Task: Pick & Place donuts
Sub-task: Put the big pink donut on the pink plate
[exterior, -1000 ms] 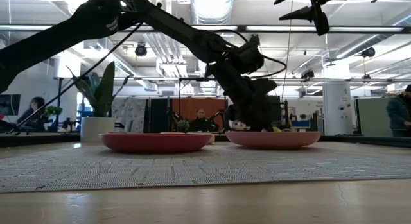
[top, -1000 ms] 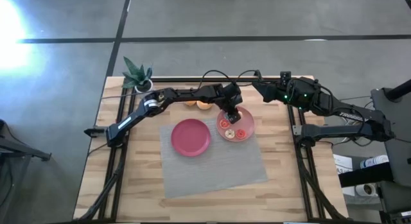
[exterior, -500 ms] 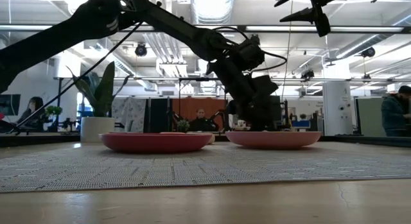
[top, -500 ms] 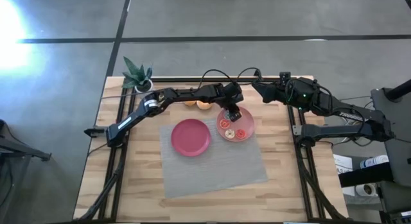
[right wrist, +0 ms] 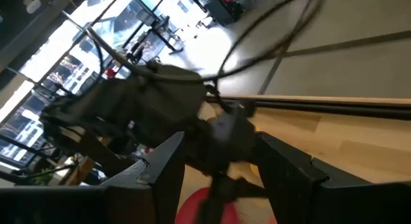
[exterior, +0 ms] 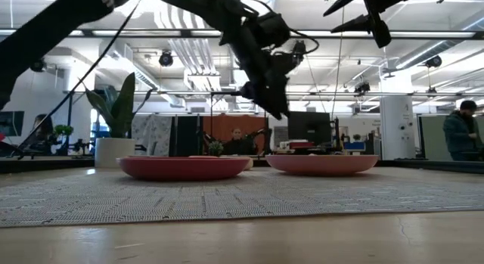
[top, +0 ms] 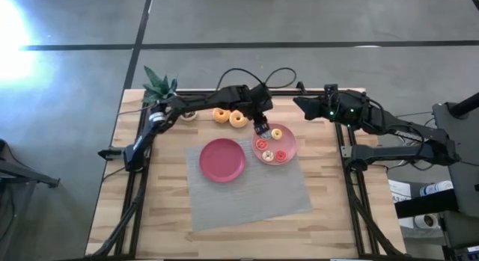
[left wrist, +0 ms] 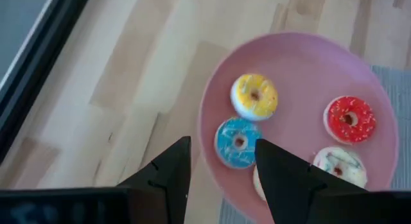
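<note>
Left gripper (top: 261, 129) now raised (empty) above pink plate (top: 287, 152)

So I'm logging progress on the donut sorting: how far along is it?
Partly done. Five small donuts lie on the pink plate, among them the yellow donut, blue donut and red donut. Nothing is in hand: the left pincer hangs open and empty above the plate's edge, and the right pincer waits open by the table's far edge. Two orange donuts remain on the wood, and the magenta plate holds nothing.

An open-plan office lab: desks with monitors (exterior: 308, 128), exposed ceiling ducts (exterior: 181, 56), seated person (exterior: 237, 141).
</note>
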